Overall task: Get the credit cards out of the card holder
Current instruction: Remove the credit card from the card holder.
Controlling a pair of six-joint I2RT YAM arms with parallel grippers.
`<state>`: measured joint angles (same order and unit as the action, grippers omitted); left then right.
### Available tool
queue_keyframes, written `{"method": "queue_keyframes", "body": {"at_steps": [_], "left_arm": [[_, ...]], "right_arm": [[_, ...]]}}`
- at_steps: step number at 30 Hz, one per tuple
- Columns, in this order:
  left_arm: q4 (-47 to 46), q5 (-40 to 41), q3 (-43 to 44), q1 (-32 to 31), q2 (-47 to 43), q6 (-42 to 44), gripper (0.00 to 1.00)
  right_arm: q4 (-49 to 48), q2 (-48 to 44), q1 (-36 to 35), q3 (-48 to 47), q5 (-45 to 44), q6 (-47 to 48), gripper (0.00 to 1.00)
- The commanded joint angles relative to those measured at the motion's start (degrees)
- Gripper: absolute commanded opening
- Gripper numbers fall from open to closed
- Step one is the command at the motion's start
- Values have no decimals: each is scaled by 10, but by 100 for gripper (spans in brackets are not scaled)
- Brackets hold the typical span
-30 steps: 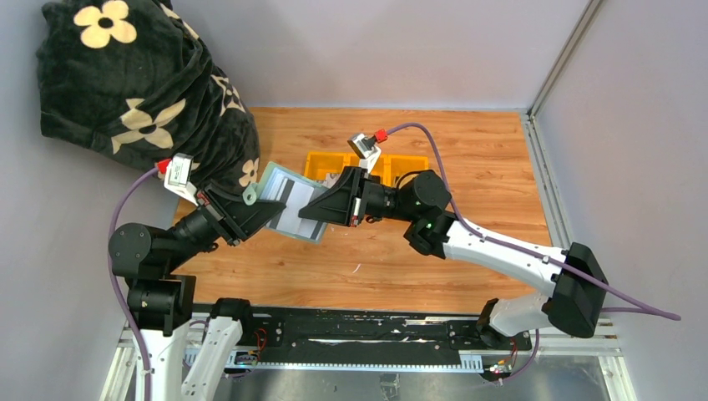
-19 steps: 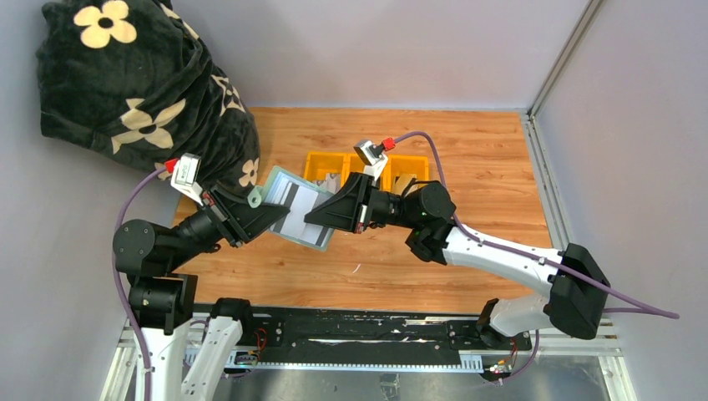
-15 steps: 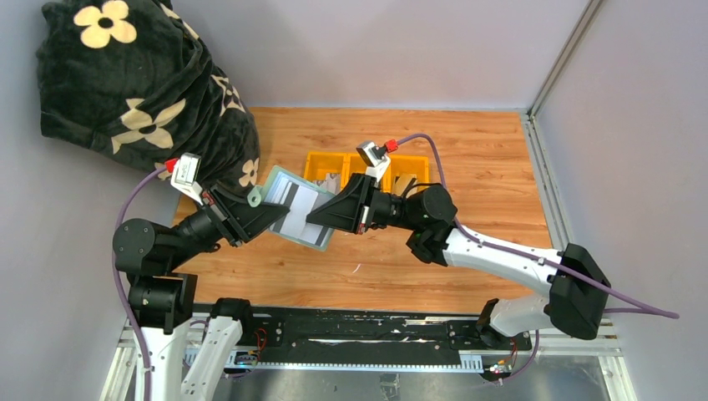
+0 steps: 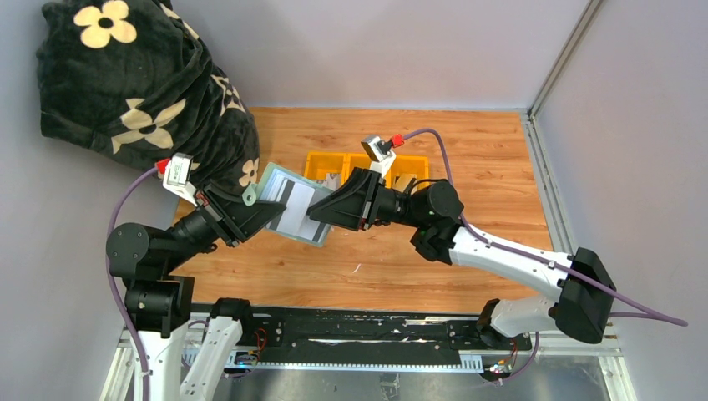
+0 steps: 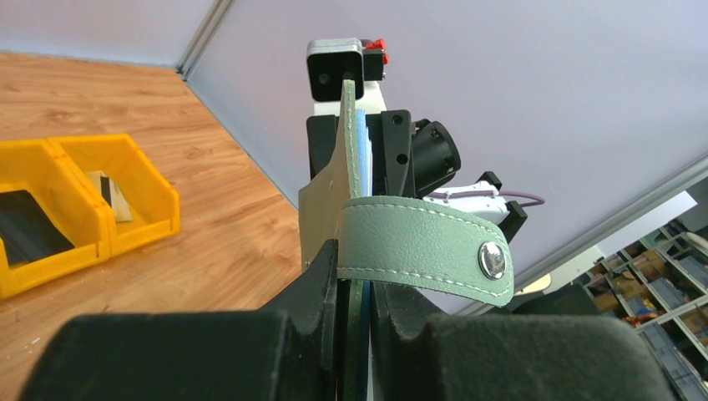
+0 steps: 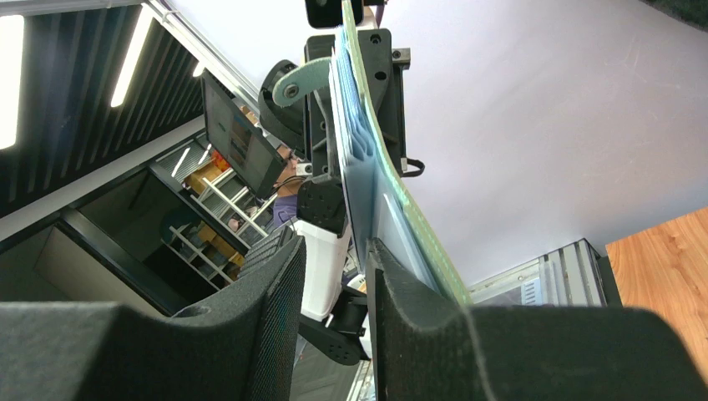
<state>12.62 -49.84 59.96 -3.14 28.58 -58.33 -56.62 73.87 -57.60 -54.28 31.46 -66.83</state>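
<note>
- Tabletop (image 4: 467,150) of orange-brown wood is seen beneath both arms.
- Dark flowered blanket (image 4: 125,75) is heaped at the far left corner.
- Yellow tray (image 4: 334,154) is set behind the grippers; a dark card (image 5: 33,225) and a pale card (image 5: 117,196) are seen in two of its compartments.
- Card holder (image 4: 292,205) is held up off the table, between the two grippers.
- Left gripper (image 4: 265,213) is clenched on the holder's left edge.
- Right gripper (image 4: 321,210) is met at the opposite edge with its fingers (image 6: 275,317) parted; the blue leaves (image 6: 355,150) lie by one finger.
- Striped card (image 4: 296,213) is still lodged in the holder.
- Strap with a metal snap (image 5: 493,259) is draped across the left fingers.
</note>
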Motion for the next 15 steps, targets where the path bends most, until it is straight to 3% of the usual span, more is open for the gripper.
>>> {"method": "queue_keyframes", "body": {"at_steps": [1, 10, 12, 15], "left_arm": [[-13, -1, 6, 1, -11, 4, 6], [-9, -7, -1, 1, -20, 15, 6], [-12, -11, -3, 1, -23, 14, 7], [-12, -15, -8, 1, -27, 16, 9]], "right_arm": [[6, 12, 3, -32, -4, 9, 36], [12, 28, 3, -53, -8, 6, 34], [9, 31, 3, -55, -12, 3, 28], [-3, 40, 2, -62, -3, -3, 10]]}}
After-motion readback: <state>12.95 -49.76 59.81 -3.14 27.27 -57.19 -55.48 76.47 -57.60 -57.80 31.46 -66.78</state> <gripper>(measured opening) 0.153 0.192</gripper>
